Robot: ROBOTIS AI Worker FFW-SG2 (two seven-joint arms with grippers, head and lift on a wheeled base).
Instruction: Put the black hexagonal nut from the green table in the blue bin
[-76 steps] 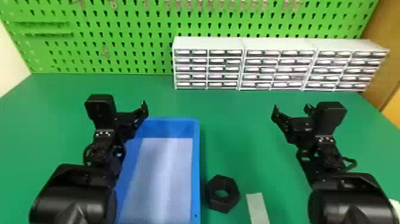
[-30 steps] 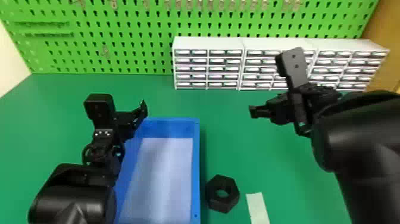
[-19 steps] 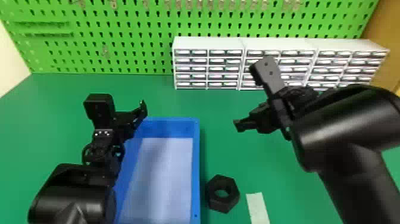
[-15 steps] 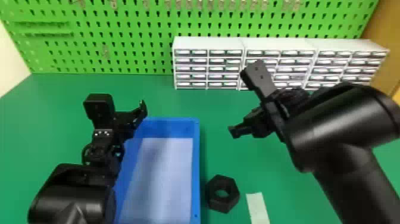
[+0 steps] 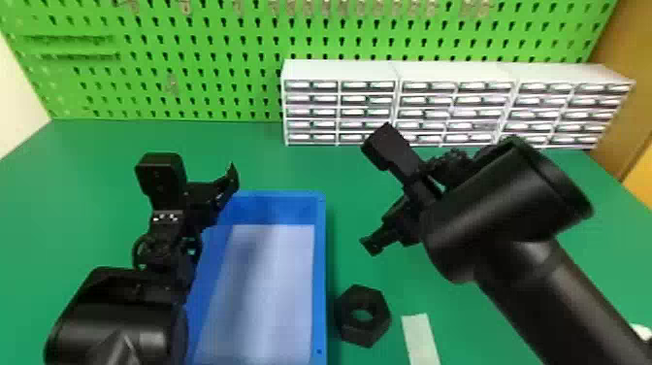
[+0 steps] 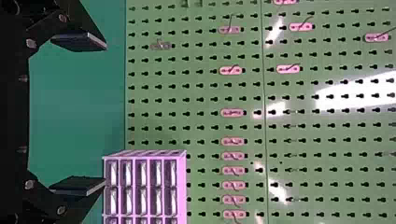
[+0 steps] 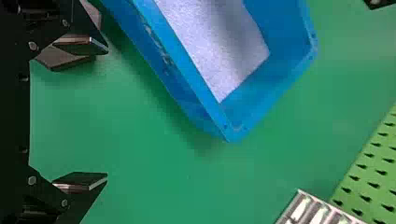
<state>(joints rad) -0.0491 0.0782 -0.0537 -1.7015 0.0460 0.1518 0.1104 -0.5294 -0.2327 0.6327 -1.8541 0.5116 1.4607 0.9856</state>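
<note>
Right gripper [image 5: 374, 244], flat fingers spread apart, chunky, seemingly matte black hexagonal nut [image 5: 378, 310] beside smooth blue bin [image 5: 320, 291]

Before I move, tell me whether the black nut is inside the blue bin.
No, the black nut lies on the green table beside the blue bin.

A green table [image 5: 97, 145] holds 3 white drawer cabinets [image 5: 456, 114] standing side by side along its far edge, each with 5 rows of drawers in 2 columns. Nearer the robot, a rectangular blue bin [image 5: 320, 252] sits open-topped on the green surface. A black hexagonal nut [image 5: 348, 310] lies flat, hole up, just beside the bin's right side, with a flat white strip [image 5: 419, 337] near the nut, farther right.
</note>
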